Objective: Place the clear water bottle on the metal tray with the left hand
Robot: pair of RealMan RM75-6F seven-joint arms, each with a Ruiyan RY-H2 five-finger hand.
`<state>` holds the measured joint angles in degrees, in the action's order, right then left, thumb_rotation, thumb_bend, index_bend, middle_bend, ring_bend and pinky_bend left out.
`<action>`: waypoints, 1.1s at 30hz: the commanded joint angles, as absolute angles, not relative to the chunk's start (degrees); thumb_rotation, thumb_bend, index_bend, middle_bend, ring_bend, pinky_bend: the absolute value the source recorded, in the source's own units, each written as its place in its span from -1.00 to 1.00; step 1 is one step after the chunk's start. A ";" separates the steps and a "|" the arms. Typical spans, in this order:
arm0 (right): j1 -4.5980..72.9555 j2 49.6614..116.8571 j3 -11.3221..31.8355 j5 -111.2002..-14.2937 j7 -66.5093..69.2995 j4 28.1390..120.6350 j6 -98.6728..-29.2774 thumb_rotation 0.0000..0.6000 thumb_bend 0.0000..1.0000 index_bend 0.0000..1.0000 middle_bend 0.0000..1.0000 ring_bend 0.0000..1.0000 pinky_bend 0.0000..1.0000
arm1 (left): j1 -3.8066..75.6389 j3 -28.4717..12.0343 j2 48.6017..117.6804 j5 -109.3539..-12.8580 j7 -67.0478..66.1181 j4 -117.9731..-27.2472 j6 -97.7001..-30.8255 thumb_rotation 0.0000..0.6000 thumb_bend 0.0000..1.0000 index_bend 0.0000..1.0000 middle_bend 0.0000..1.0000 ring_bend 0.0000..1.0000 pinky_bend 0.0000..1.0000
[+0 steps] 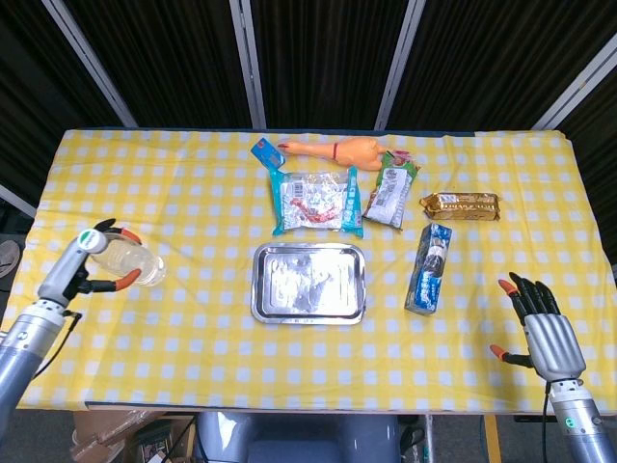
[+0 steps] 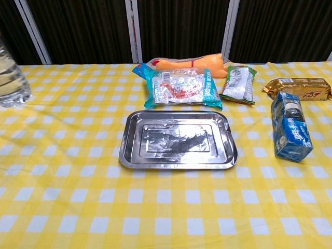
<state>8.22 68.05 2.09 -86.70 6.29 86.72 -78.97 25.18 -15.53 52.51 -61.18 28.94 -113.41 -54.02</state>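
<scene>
**Operator:** Head view gives me both hands. My left hand (image 1: 85, 265) is over the table's left edge, wrapped round the clear water bottle (image 1: 123, 261), orange fingertips (image 1: 127, 279) on its side and the white cap at the top of the grip. The bottle is tilted, base pointing in toward the table, and is well apart from the metal tray (image 1: 308, 283).

**Observer:** Does the chest view agree?

**Operator:** It shows much less. Only a sliver of the bottle (image 2: 11, 78) shows at the frame's left border, above the yellow checked cloth (image 2: 166, 207), with no hand visible there at all. I cannot tell from it whether the bottle touches the table.

**Observer:** And the right hand?

**Operator:** Only the head view has it. My right hand (image 1: 545, 331) sits over the table's front right corner, fingers spread and straight, holding nothing.

**Observer:** What does the chest view add?

**Operator:** A close look at the tray (image 2: 178, 138): it lies flat near the table's middle, nothing in it. Just behind it is a foil snack pack (image 2: 180, 87), then a rubber chicken (image 2: 192, 63) toward the back edge. A green packet (image 2: 239, 84) is just right of those, a gold bar (image 2: 296, 87) further right, and a blue box (image 2: 290, 126) toward the right edge.
</scene>
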 commanded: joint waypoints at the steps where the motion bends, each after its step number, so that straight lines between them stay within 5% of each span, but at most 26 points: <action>1: 8.19 67.96 2.07 -86.75 6.57 86.61 -79.02 1.00 -0.90 -0.78 -1.00 -0.90 -1.00 | 33.10 -17.45 60.34 -51.94 16.50 -118.50 -55.14 1.00 0.06 0.11 0.01 -0.95 -0.83; 13: 7.88 67.54 1.91 -87.18 7.50 86.41 -79.74 1.00 -0.90 -0.78 -1.00 -0.90 -1.00 | 44.71 -19.19 74.07 -35.87 -3.46 -127.18 -66.86 1.00 0.06 0.11 0.01 -0.95 -0.83; 17: 7.63 67.27 1.79 -87.47 7.64 86.69 -80.26 1.00 -0.90 -0.78 -1.00 -0.90 -1.00 | 40.16 -17.07 68.15 -36.81 -3.83 -127.77 -70.93 1.00 0.06 0.11 0.01 -0.95 -0.83; 26: 7.77 67.63 1.64 -87.37 6.27 87.20 -79.77 1.00 -0.90 -0.78 -1.00 -0.90 -1.00 | 28.98 -16.25 52.77 -46.95 14.02 -122.77 -61.85 1.00 0.06 0.11 0.01 -0.95 -0.83; 33: 7.99 68.10 1.77 -86.94 5.45 87.03 -79.30 1.00 -0.90 -0.78 -1.00 -0.90 -1.00 | 24.87 -16.50 49.25 -52.58 26.22 -115.42 -55.66 1.00 0.06 0.11 0.01 -0.95 -0.83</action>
